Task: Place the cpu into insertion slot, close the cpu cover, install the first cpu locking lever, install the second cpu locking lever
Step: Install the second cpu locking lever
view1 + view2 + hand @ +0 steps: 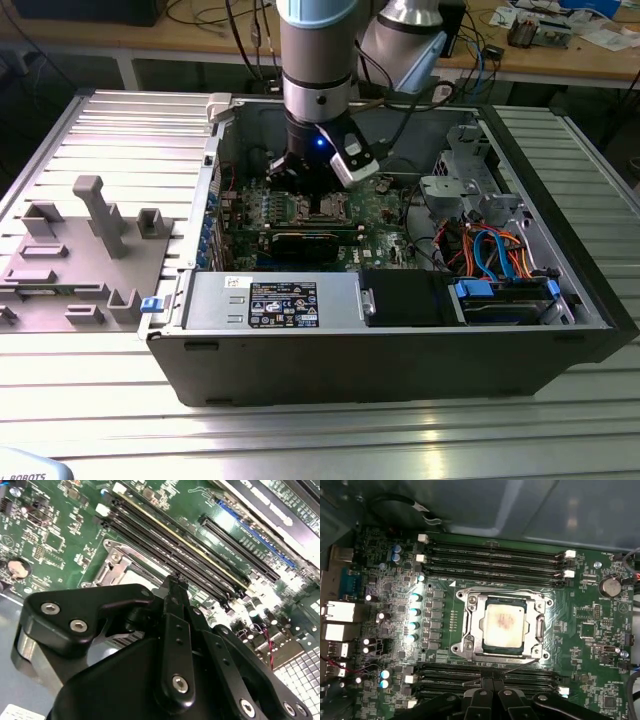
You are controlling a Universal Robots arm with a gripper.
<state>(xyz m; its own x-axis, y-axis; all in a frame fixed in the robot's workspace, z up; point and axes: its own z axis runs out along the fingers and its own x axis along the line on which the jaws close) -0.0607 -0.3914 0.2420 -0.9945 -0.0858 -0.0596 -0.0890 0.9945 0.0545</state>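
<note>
In the first wrist view the cpu (pixel 504 624) lies flat in the insertion slot (pixel 546 655) on the green circuit board (pixel 600 630). Its dull silver top shows through the window of the cpu cover (pixel 470 625), which lies down over it. One thin wire lever (pixel 505 590) runs flat along the far side of the cover. A second wire lever (pixel 507 672) slants across the near side, right by the tips of my gripper (pixel 489 681). The gripper (pixel 175 580) has its fingers together beside the socket frame (pixel 112 570). In the exterior view it (pixel 315 195) hangs inside the case.
Black memory slots (pixel 495 555) flank the socket on both sides. The board sits in an open computer case (pixel 400 350) with a power supply (pixel 285 300) at the front and coloured cables (pixel 500 250) at the exterior view's right. A grey fixture (pixel 90 250) stands outside at its left.
</note>
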